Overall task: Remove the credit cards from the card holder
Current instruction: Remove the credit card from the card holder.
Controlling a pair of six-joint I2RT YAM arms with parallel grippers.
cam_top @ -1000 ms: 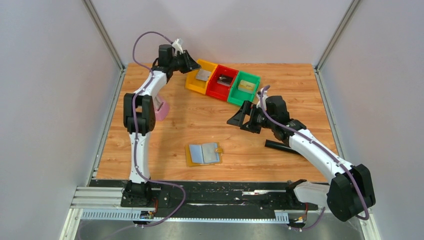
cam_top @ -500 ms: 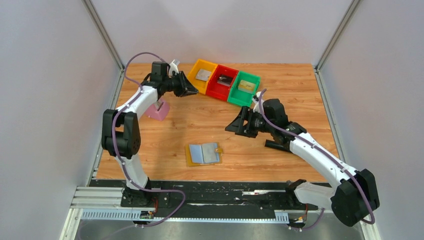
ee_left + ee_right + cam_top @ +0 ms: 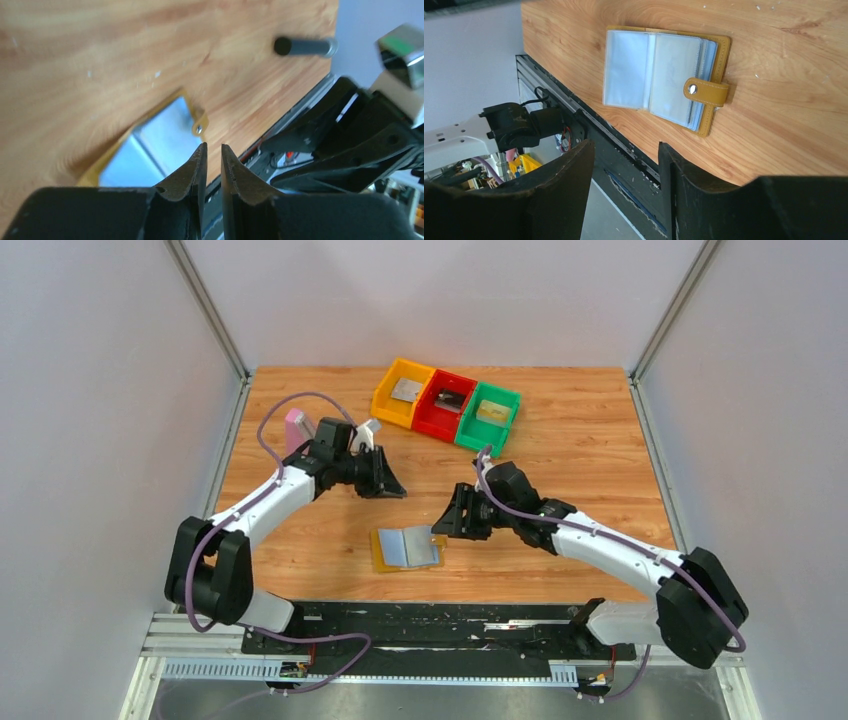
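Note:
The card holder (image 3: 408, 548) lies open on the table near the front edge, mustard-tan outside with pale blue sleeves and its tab (image 3: 706, 92) folded over the right page. A silver credit card (image 3: 405, 389) lies in the yellow bin, a dark one (image 3: 447, 398) in the red bin and a golden one (image 3: 490, 411) in the green bin. My left gripper (image 3: 392, 487) hovers just behind-left of the holder (image 3: 150, 145), its jaws (image 3: 213, 145) a narrow slit apart and empty. My right gripper (image 3: 445, 522) hangs just right of the holder (image 3: 664, 75), half open and empty (image 3: 626, 145).
Yellow (image 3: 385, 405), red (image 3: 432, 420) and green (image 3: 470, 435) bins stand in a row at the back. A pink block (image 3: 297, 425) stands at the left, behind the left arm. A black rod (image 3: 302, 46) lies on the table to the right. White walls close in both sides.
Both arms swung in toward the card holder: the left from the yellow bin, the right from the green bin. The right jaws narrowed from wide open.

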